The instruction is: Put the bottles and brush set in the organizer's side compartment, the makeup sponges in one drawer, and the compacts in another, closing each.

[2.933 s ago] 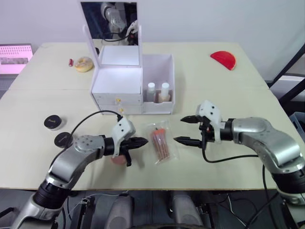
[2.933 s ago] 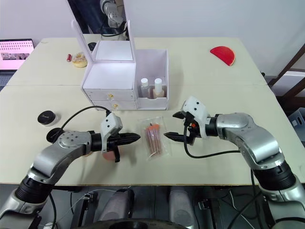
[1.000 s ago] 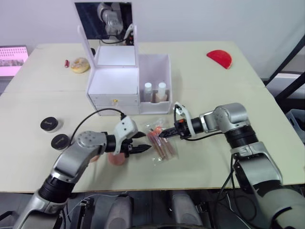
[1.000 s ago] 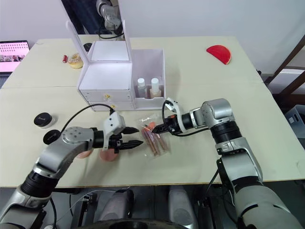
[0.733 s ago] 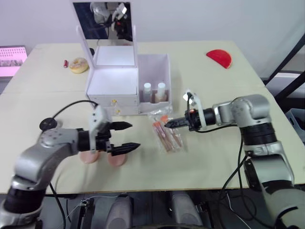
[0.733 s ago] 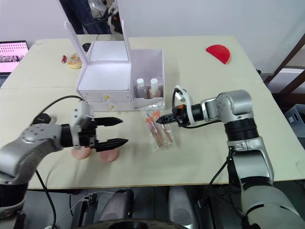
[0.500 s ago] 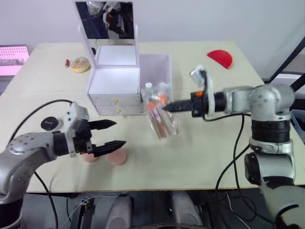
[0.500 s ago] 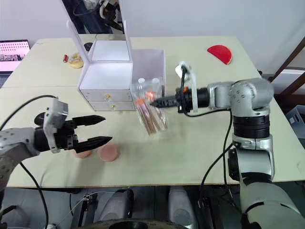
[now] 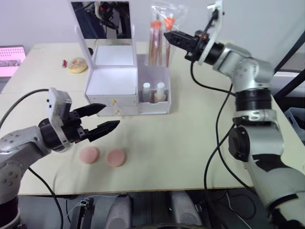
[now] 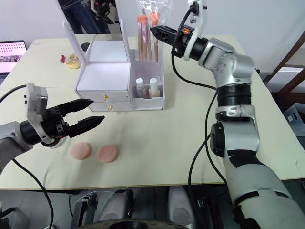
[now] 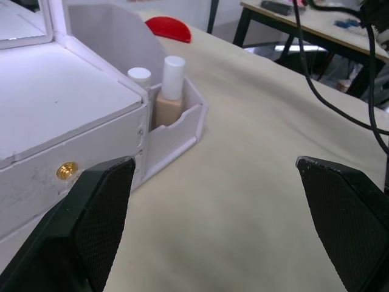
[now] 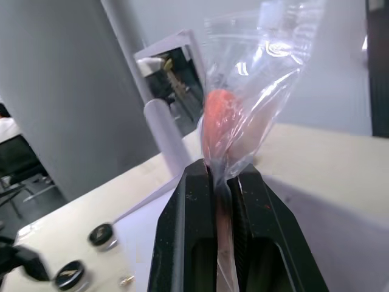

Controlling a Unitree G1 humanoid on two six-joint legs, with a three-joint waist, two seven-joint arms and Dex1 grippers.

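The right wrist view is showing the right gripper [image 12: 220,182] pinching the clear bag of the brush set [image 12: 240,115], while the head views are showing that bag hanging above the organizer's side compartment [image 9: 155,64], where two bottles [image 9: 153,92] are standing. The left gripper [image 9: 102,119] is hovering spread open near the table's front edge, above two makeup sponges [image 9: 101,156]. A red dome-shaped object [image 11: 168,28] is lying toward the far right corner.

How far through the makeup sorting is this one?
Done: both bottles stand in the organizer's side compartment. In hand: the right gripper holds the brush set above it. Left: two sponges on the table, compacts, drawers. The left gripper is open.
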